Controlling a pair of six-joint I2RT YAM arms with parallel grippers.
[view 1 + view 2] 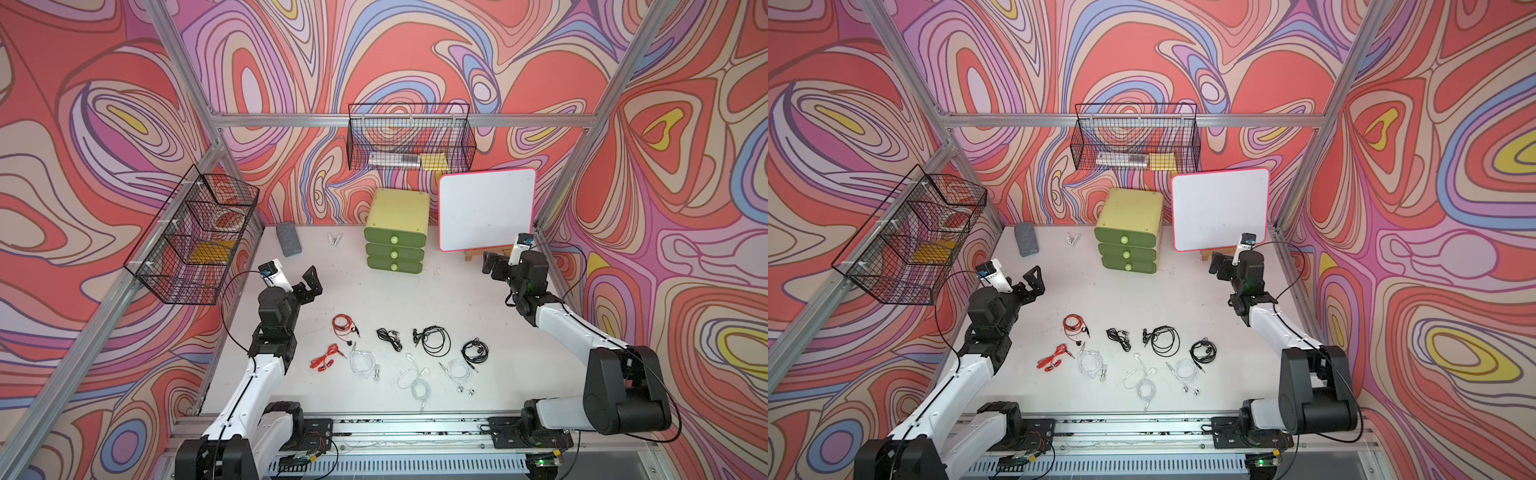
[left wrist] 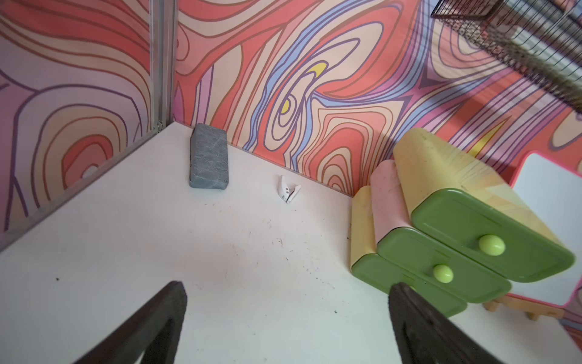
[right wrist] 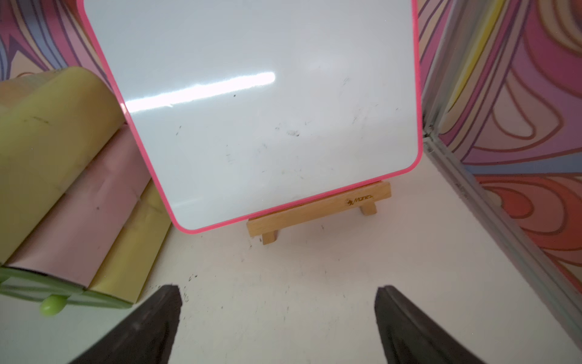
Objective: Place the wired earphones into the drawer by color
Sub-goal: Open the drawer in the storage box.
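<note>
Eight sets of earphones (image 1: 434, 338) lie loose on the white table (image 1: 374, 299), all in its near half and well apart from the cabinet. Two red sets (image 1: 344, 325) are closest to the left edge. Three black sets (image 1: 389, 337) form a row running left to right, parallel to the near edge, and three white sets (image 1: 362, 362) form a second row just nearer that edge. Most are round coils; the middle white set (image 1: 415, 380) is drawn out, its long axis running from the far side toward the near edge, and the nearer red set (image 1: 328, 356) stretches on a slant. One cabinet (image 1: 397, 208) stands at the middle of the far edge with three drawers (image 1: 380, 252) stacked, all shut, their round knobs (image 1: 394, 240) facing the near edge. Between earphones and cabinet runs a broad bare strip of table. Just right of the cabinet a whiteboard (image 1: 486, 208) leans on a wooden stand (image 3: 318, 209); toward the far left corner lie one grey block (image 1: 288, 238) and one small white clip (image 1: 334, 239). Two wire baskets (image 1: 409, 139) hang on the walls above the far and left edges. The left hand (image 1: 313, 281) hangs over the left side, fingers spread with nothing between them. The right hand (image 1: 490, 264) hovers by the right edge in front of the whiteboard, likewise spread wide and holding nothing.
</note>
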